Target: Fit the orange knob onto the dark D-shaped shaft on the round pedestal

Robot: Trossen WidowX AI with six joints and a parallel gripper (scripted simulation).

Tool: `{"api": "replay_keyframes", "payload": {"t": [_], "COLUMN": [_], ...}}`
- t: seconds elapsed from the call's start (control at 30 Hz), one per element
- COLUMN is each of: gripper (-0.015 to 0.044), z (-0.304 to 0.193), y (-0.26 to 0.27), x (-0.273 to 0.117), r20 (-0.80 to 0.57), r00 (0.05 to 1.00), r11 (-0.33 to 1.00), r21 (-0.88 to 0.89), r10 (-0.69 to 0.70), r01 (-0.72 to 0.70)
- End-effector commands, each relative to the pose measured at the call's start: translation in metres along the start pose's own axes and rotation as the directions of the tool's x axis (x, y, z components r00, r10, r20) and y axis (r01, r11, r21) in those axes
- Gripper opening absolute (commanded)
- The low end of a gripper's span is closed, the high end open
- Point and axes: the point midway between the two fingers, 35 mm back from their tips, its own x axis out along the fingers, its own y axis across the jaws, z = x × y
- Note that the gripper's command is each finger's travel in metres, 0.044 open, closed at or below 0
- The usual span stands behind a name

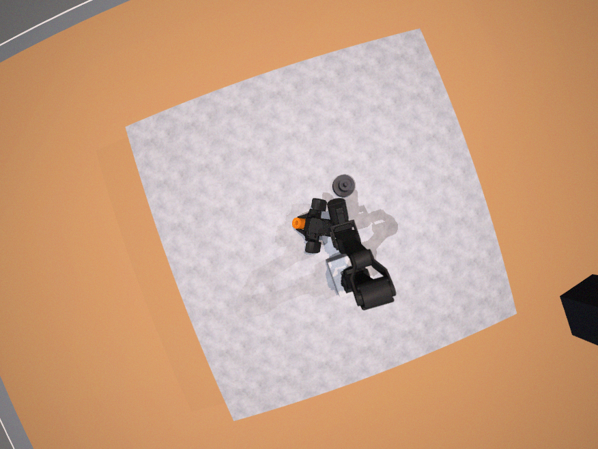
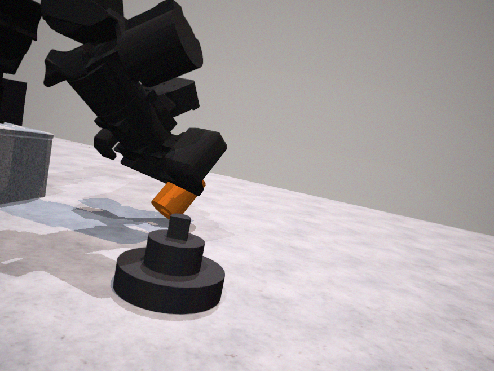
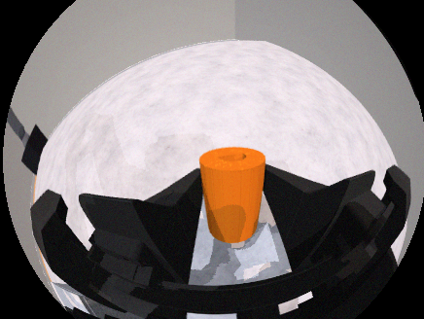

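From above, you had the orange knob (image 1: 298, 223) (image 2: 174, 199) (image 3: 233, 194) apart from the round pedestal (image 1: 343, 185) (image 2: 169, 279). Outside, your hand (image 1: 300, 224) (image 2: 181, 187) (image 3: 231, 171) tilted the knob behind the dark shaft (image 2: 179, 227). At the wrist, your two fingers pinched the knob, its hole showing.

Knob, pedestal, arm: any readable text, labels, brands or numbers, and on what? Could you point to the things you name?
None readable on the orange knob (image 1: 297, 223) (image 2: 173, 199) (image 3: 233, 194), the round pedestal (image 1: 337, 190) (image 2: 169, 293) or the black arm (image 1: 349, 239) (image 2: 107, 89). Marks too small to resolve can't be ruled out.
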Motion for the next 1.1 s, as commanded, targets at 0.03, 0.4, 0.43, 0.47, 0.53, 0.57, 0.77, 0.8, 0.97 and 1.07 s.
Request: {"api": "replay_keyframes", "payload": {"t": [0.03, 0.4, 0.43, 0.47, 0.53, 0.57, 0.77, 0.8, 0.97, 1.07], "gripper": [0.0179, 0.0179, 0.0179, 0.0179, 0.0179, 0.0179, 0.0179, 0.0179, 0.0231, 0.0260], "z": [-0.005, -0.016, -0.017, -0.018, -0.020, -0.022, -0.026, -0.026, -0.024, -0.024], "y": [0.003, 0.003, 0.003, 0.003, 0.003, 0.004, 0.004, 0.003, 0.003, 0.003], "x": [-0.004, -0.011, -0.012, -0.012, -0.013, -0.014, -0.015, -0.015, -0.015, -0.015], "r20": [0.100, 0.287, 0.303, 0.320, 0.352, 0.369, 0.433, 0.428, 0.411, 0.411], "r00": [0.995, 0.958, 0.953, 0.947, 0.936, 0.930, 0.901, 0.904, 0.912, 0.912], "r11": [1.000, 1.000, 1.000, 1.000, 1.000, 1.000, 1.000, 1.000, 1.000, 1.000], "r21": [0.002, 0.004, 0.004, 0.004, 0.005, 0.005, 0.007, 0.007, 0.005, 0.005], "r10": [0.007, 0.005, 0.005, 0.005, 0.004, 0.004, 0.002, 0.002, 0.000, 0.000], "r01": [-0.007, -0.007, -0.007, -0.006, -0.006, -0.006, -0.006, -0.005, -0.002, -0.002]}}
